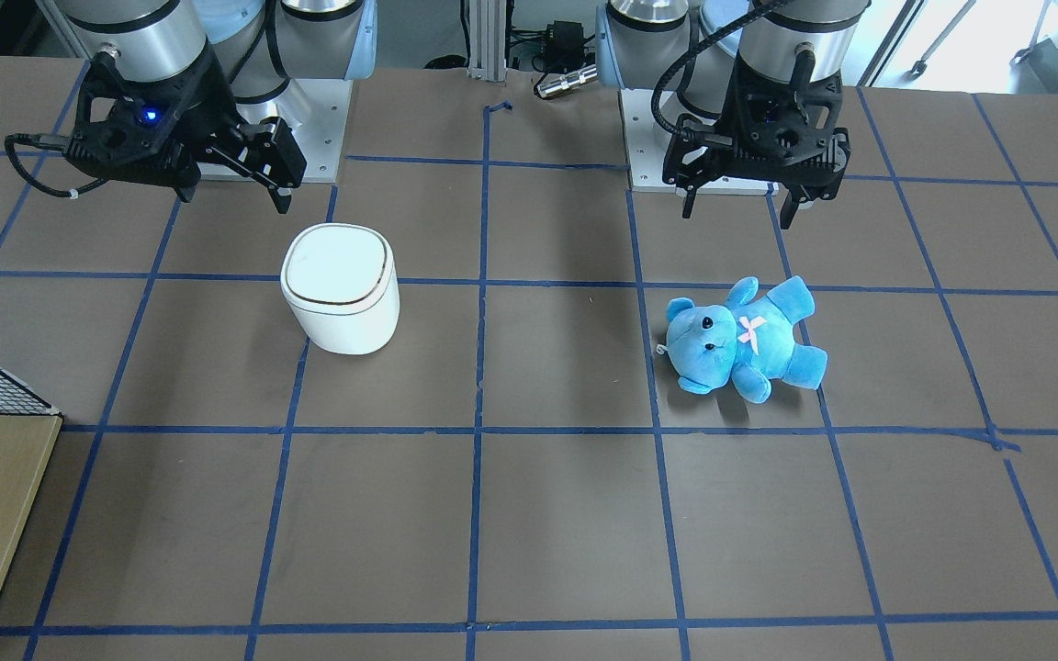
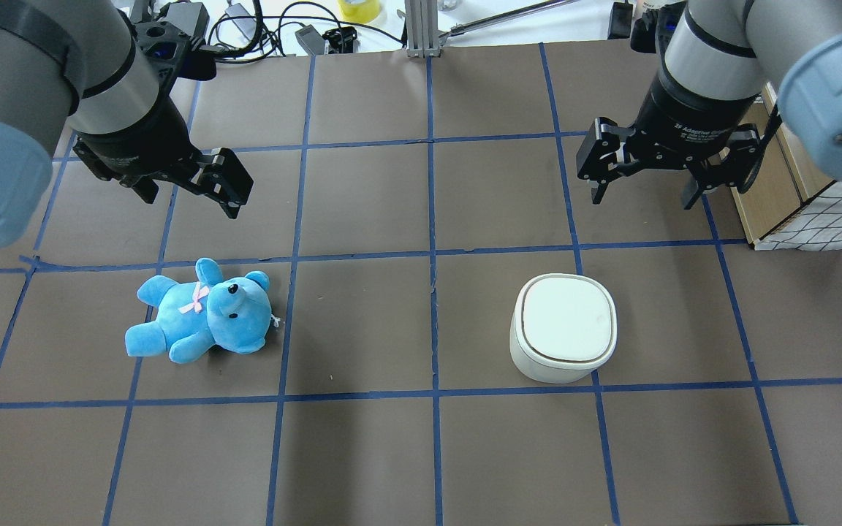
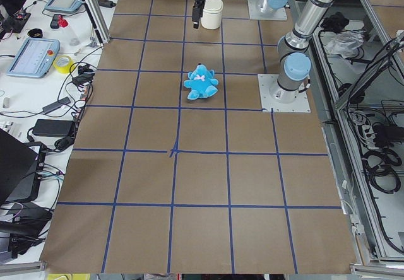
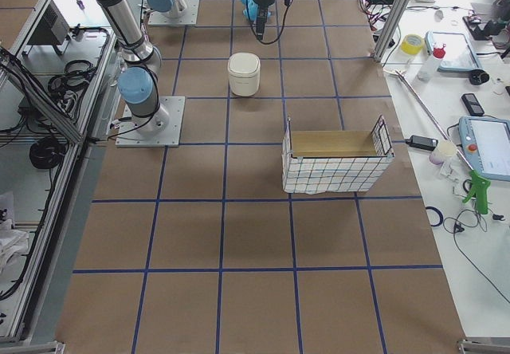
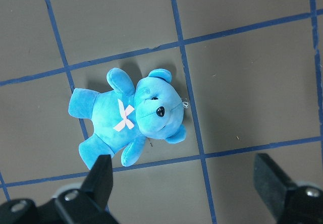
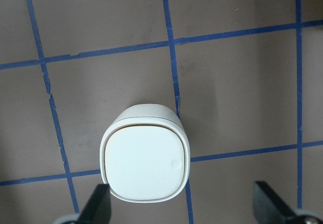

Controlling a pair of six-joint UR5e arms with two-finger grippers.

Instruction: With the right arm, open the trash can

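Observation:
The white trash can (image 2: 563,329) stands on the brown table with its lid shut, a thin dark line edging the lid. It also shows in the front view (image 1: 340,289) and in the right wrist view (image 6: 145,158). My right gripper (image 2: 642,196) hangs open and empty above the table, beyond the can and not touching it; in the front view (image 1: 235,195) its blue light glows. In the right wrist view its fingertips (image 6: 98,204) frame the can from above. My left gripper (image 2: 191,193) is open and empty above the teddy.
A blue teddy bear (image 2: 202,314) lies on its back on the table's left half, under the left wrist camera (image 5: 131,115). A wire-mesh basket with a wooden lining (image 2: 794,197) stands just right of the right gripper. Cables and tools lie past the far edge.

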